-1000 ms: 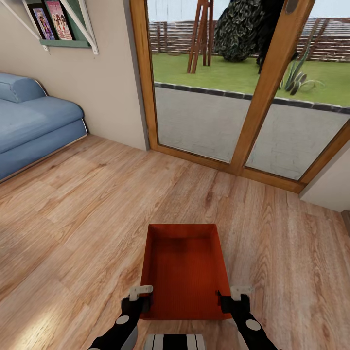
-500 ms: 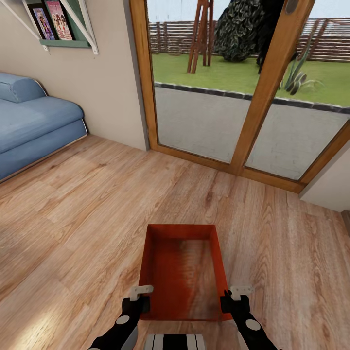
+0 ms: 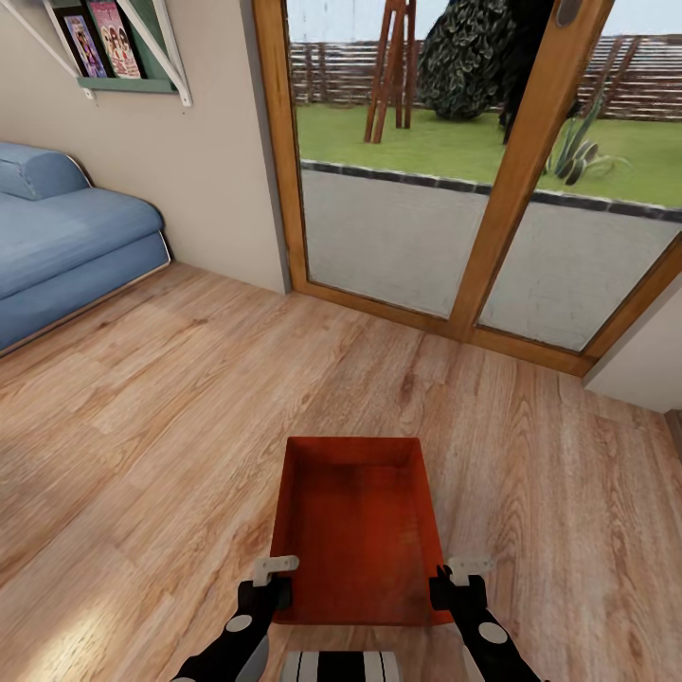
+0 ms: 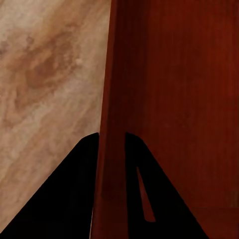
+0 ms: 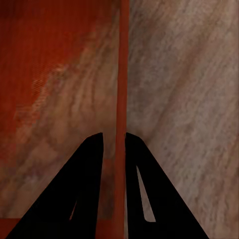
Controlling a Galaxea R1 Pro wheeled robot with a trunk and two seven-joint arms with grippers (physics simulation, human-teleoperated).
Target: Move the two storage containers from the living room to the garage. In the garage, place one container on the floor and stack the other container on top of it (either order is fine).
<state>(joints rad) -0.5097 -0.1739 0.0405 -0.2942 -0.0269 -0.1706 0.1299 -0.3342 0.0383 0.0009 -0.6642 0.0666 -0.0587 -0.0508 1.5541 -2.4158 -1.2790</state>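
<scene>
Head camera looks down; wrist cameras sit close, sharing the container (image 3: 358,530) walls.

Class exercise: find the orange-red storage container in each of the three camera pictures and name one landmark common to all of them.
Head view: storage container low centre, between both grippers.
Left wrist view: its side wall runs between the left gripper fingers.
Right wrist view: its thin wall between the right gripper fingers.
Shared landmark: wood plank floor.

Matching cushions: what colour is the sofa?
Blue, clearest in the head view: the blue padded sofa.
</scene>
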